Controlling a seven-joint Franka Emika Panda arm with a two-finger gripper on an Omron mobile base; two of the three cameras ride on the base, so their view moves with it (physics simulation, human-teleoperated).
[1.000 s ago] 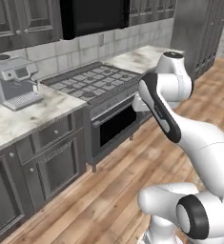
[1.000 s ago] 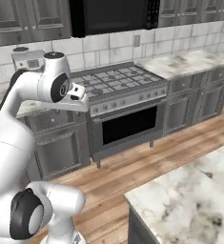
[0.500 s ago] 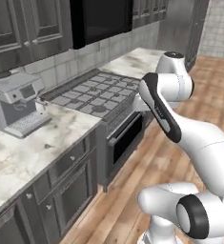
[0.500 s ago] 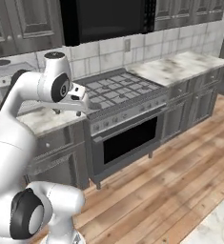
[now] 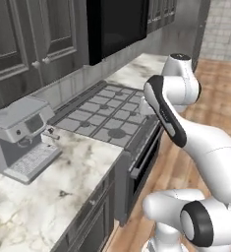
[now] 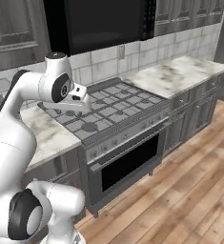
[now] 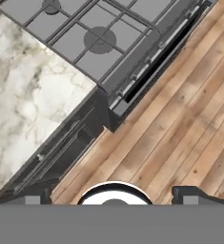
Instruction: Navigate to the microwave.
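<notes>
Right base view: arm folded beside stove (image 6: 113, 107), below microwave (image 6: 104, 21); tool (image 7: 108, 198) fingers apart.

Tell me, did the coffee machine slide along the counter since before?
No. The coffee machine sits left of the stove as before; the whole picture shifted, so the camera moved.

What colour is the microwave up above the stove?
Glossy black; the microwave shows best in the right base view.

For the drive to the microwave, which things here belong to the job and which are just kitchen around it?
Belongs to the job:
- microwave, black box mounted above the stove

Just standing about:
- stove with grey grates
- oven door below it
- coffee machine on the marble counter
- wood floor
</notes>
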